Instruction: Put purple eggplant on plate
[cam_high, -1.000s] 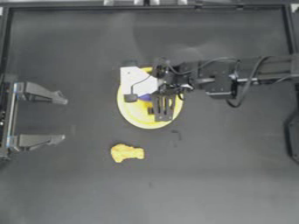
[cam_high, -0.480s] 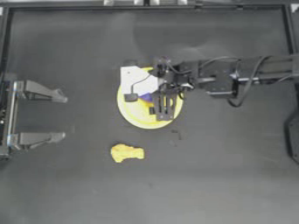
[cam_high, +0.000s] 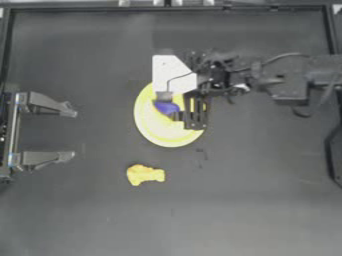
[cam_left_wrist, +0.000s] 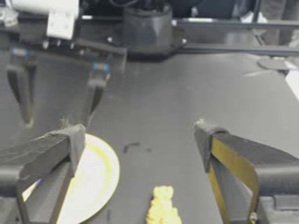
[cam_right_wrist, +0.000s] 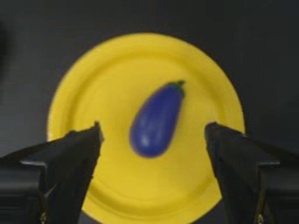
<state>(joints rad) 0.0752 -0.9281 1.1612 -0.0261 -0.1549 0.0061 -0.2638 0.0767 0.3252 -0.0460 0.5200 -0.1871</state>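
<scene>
Glossy blue-purple, the purple eggplant (cam_right_wrist: 156, 120) is seen lying free inside the plate (cam_right_wrist: 88, 87) near the worktop's middle, the right gripper (cam_right_wrist: 153, 175) held above it with jaws released, apparently after delivery, while the left gripper (cam_high: 57, 132), jaws spread, is parked at the left edge.

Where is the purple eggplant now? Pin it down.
In the top view the purple eggplant lies on the yellow plate, near the table's middle, with the right hand open just beside it; the right wrist view shows it lying free between the jaws.
</scene>
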